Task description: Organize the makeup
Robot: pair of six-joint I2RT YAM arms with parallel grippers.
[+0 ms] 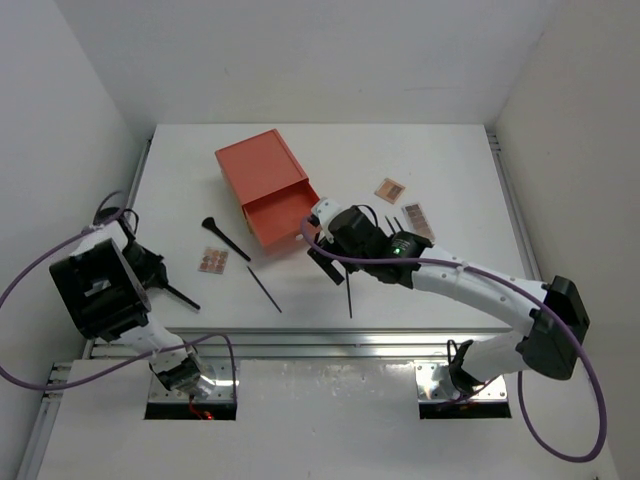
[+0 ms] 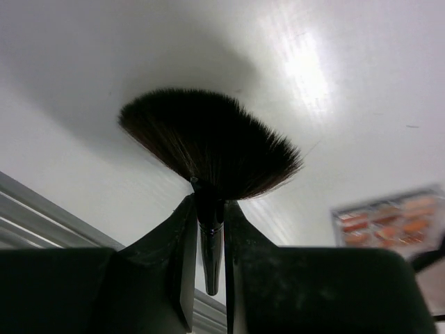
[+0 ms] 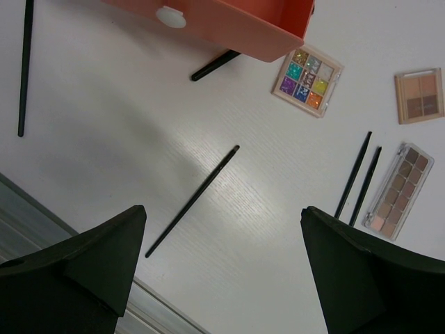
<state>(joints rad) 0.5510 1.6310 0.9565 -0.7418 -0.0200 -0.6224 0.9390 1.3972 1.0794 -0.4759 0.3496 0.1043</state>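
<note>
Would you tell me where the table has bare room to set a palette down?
Bare: the white table's far-left corner, between the orange-red box and the left edge; also the far-right corner beyond the small tan square palette. Crowded: before the box's open drawer, where the right hand, thin black sticks and the long brown palette cluster.

A robot lab cell: a white counter (image 1: 440,160) boxed by plain white walls (image 1: 300,50), with aluminium framing (image 1: 330,345) along its near edge.

White table (image 1: 450,170) boxed by plain white walls (image 1: 300,60); soft glare
</note>
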